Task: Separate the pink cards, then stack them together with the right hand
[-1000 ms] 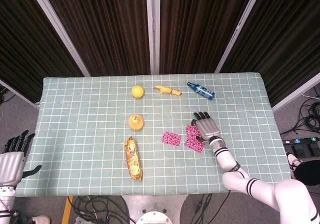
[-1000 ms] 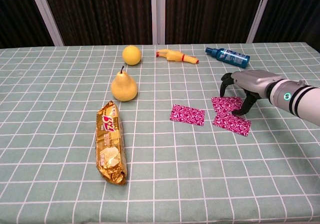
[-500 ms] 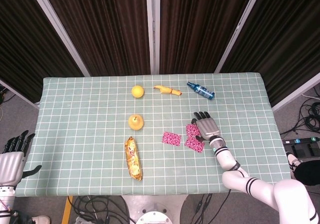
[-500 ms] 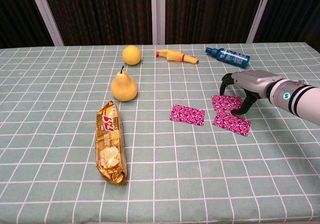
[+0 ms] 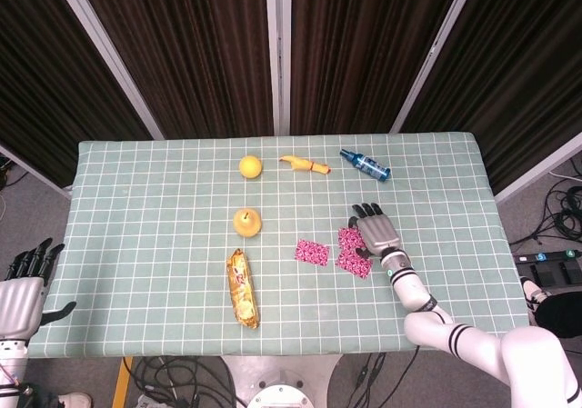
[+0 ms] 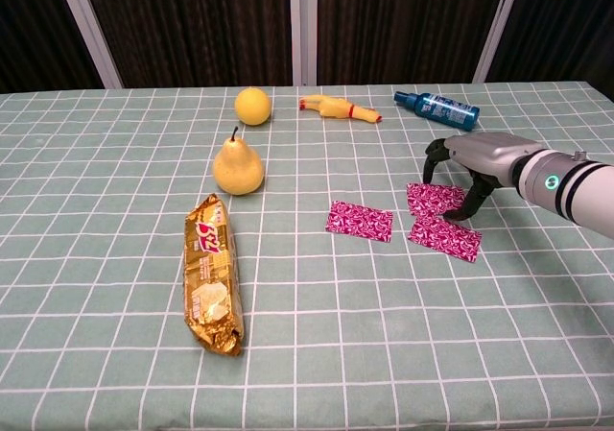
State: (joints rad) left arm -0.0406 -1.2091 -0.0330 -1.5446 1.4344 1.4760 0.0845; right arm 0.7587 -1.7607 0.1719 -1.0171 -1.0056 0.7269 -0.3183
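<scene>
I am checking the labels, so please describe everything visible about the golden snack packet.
The golden snack packet is a long, crinkled, shiny foil-looking wrapper, gold with red and white print. It appears sealed and lies flat on the green checked tablecloth, lengthwise toward the front edge, just below the pear and left of the pink cards. Nothing touches it but the cloth.

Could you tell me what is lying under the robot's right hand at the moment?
Under the right hand lie two pink cards: the rear card below its curled fingers and the nearer card overlapping it. Whether the fingertips touch the card cannot be seen.
</scene>
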